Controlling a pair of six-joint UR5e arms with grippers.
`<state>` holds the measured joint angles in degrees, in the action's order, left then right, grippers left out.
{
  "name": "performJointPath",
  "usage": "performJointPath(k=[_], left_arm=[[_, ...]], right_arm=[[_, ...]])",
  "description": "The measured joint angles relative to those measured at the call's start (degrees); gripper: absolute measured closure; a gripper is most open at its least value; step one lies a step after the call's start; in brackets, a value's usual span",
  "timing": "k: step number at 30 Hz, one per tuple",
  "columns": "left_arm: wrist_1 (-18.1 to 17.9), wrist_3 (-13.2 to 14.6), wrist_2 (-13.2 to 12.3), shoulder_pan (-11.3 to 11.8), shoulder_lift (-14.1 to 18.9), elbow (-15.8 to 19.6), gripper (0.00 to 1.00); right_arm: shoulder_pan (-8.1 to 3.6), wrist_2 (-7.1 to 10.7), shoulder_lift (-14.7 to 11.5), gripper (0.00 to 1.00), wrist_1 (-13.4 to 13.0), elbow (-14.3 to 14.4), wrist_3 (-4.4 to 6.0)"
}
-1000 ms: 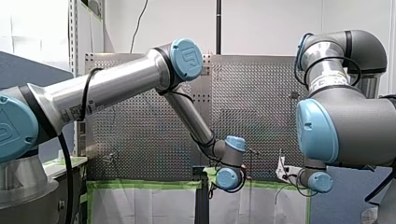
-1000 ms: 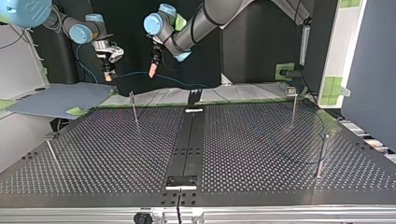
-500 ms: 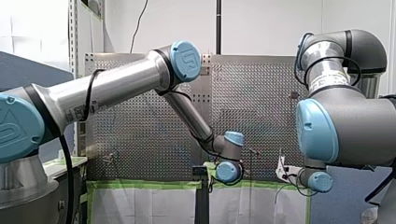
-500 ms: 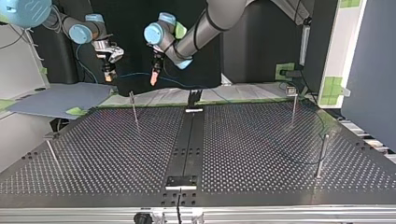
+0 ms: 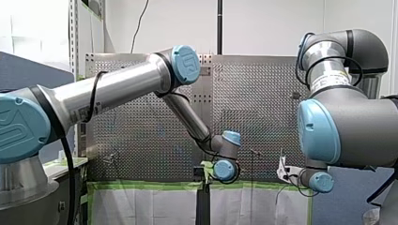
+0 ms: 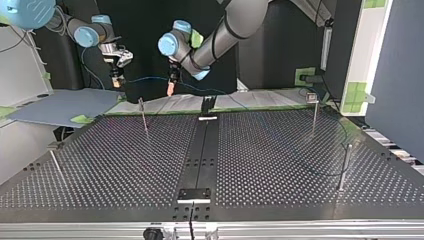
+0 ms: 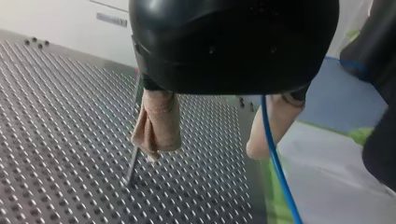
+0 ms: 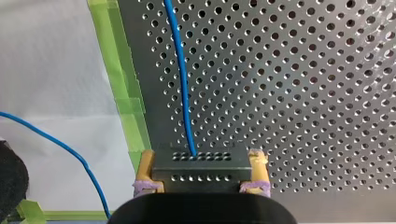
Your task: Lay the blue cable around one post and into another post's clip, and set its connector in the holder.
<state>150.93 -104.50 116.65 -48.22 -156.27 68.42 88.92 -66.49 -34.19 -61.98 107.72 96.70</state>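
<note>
My right gripper point(image 6: 116, 79) clamped the black connector point(image 8: 201, 165) between its yellow pads, beyond the far edge of the perforated table point(image 6: 125, 160) in the top view. The blue cable point(image 8: 182, 84) ran from the connector past my left gripper point(image 7: 203, 153). Its beige fingers point(image 7: 159, 123) stood wide apart and gripped nothing, with the cable just beside one of them.

blue cable point(image 7: 277, 163) too thin to trace, perhaps around post point(image 6: 345, 167)

The table point(image 8: 303, 93) was made of shiny metal full of holes. The blue cable point(image 8: 180, 70) was seen as smooth, the connector point(image 8: 201, 170) as dull black. The left gripper point(image 7: 203, 155) was wrapped in rough beige cloth.
</note>
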Motion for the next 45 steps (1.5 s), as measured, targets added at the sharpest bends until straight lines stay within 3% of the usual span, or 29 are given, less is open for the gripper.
performJointPath(k=[8, 16, 17, 18, 20, 21, 23, 24, 26, 27, 28, 29, 37, 45], left_arm=[[2.94, 1.62, 0.55, 0.08, -2.7, -3.44, 0.0], [0.39, 0.6, 0.23, -1.03, -2.94, -5.27, 0.0], [-0.09, 0.25, 0.17, -1.18, -2.94, -5.29, 0.18], [-0.67, -0.23, 0.01, -1.38, -2.94, -5.3, 0.18], [-1.54, -1.02, -0.45, -1.65, -2.98, -5.25, 0.39], [-2.01, -1.41, -0.78, -1.78, -2.99, -5.22, 0.39], [-3.07, -2.08, -1.7, -2.06, -3.0, -5.14, 0.57], [-3.6, -2.25, -2.17, -2.18, -3.0, -5.12, 0.57], [-4.65, -2.51, -3.21, -2.42, -3.0, -5.05, 0.73], [-5.08, -2.57, -3.61, -2.5, -3.0, -5.02, 0.73], [-5.65, -2.58, -4.1, -2.6, -3.01, -4.98, 0.9], [-6.03, -2.56, -4.38, -2.66, -3.01, -4.93, 1.0], [-9.88, -2.41, -5.72, -2.92, -3.01, -2.61, 1.0], [-13.57, -2.66, -6.94, -2.4, -3.01, -1.18, 1.0]], right_arm=[[-0.58, -0.57, -0.04, 1.0, 0.57, 0.0, 0.0], [-0.83, -1.07, -0.05, 1.0, 0.59, 0.0, 0.0], [-0.87, -1.28, -0.05, 1.0, 0.57, 0.0, 0.0], [-0.91, -1.49, -0.05, 1.0, 0.56, 0.0, 0.03], [-1.1, -2.12, -0.05, 1.0, 0.55, -0.02, 0.1], [-1.21, -2.35, -0.05, 1.0, 0.55, -0.04, 0.12], [-1.44, -2.69, -0.1, 1.0, 0.54, -0.05, 0.15], [-1.54, -2.78, -0.11, 1.0, 0.54, -0.06, 0.16], [-1.8, -2.91, -0.12, 1.0, 0.54, -0.08, 0.17], [-1.92, -3.0, -0.13, 1.0, 0.54, -0.14, 0.17], [-2.06, -3.13, -0.13, 1.0, 0.55, -0.21, 0.17], [-2.23, -3.34, -0.14, 1.0, 0.56, -0.32, 0.17], [-3.05, -4.56, -0.22, 1.0, 0.8, -1.37, 0.12], [-3.25, -5.55, -0.36, 1.0, 3.58, -4.13, -0.51]])
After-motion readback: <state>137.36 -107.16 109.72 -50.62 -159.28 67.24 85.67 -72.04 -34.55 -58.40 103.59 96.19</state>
